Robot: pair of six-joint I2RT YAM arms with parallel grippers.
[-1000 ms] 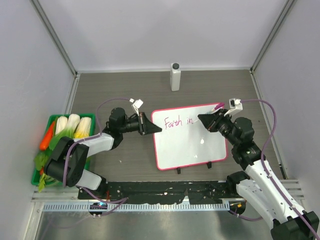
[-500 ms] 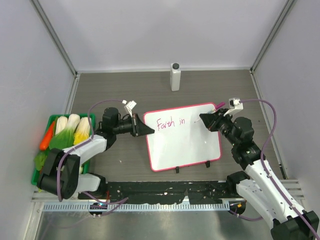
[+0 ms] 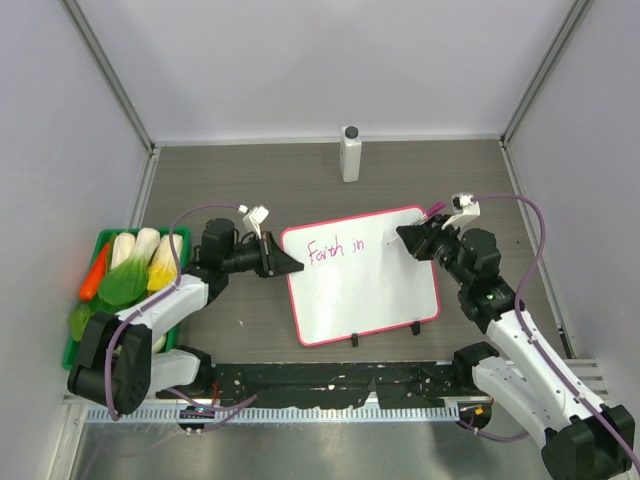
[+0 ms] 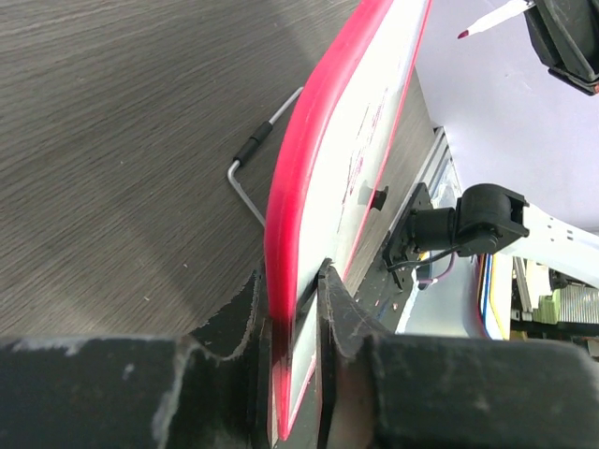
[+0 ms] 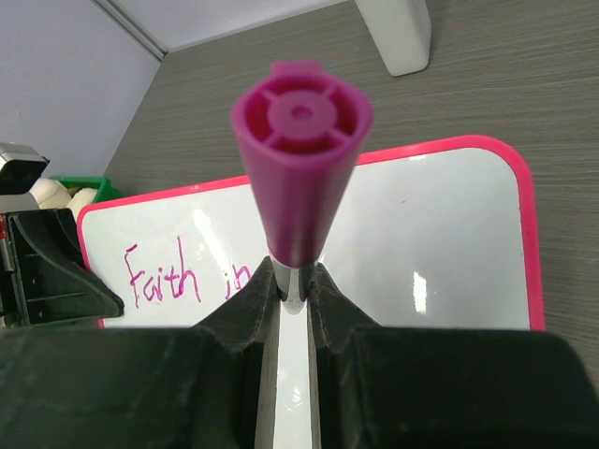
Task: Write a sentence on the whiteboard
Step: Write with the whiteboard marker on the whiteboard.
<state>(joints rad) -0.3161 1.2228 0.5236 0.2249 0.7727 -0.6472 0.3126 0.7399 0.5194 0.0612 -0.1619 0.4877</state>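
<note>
The whiteboard (image 3: 370,295) with its pink-red frame lies mid-table, its left side lifted. Pink writing (image 3: 335,250) on its upper part reads "Faith in". My left gripper (image 3: 288,264) is shut on the board's left edge. The left wrist view shows the red frame (image 4: 318,140) clamped between the jaws of that gripper (image 4: 292,309). My right gripper (image 3: 405,238) is shut on a pink marker (image 5: 301,159) and holds it over the board (image 5: 440,243), right of the word "in" (image 5: 234,279). The marker tip (image 4: 465,34) hangs just off the board face.
A white bottle (image 3: 350,152) stands at the back centre. A green tray (image 3: 75,345) of vegetables sits at the left edge, beside the left arm. Two black clip feet (image 3: 354,341) stick out at the board's near edge. A wire stand (image 4: 253,159) shows under the board.
My left gripper has drawn the whiteboard to the left, so the writing sits further left. My right gripper with the marker has stayed nearly in place, now right of "in".
</note>
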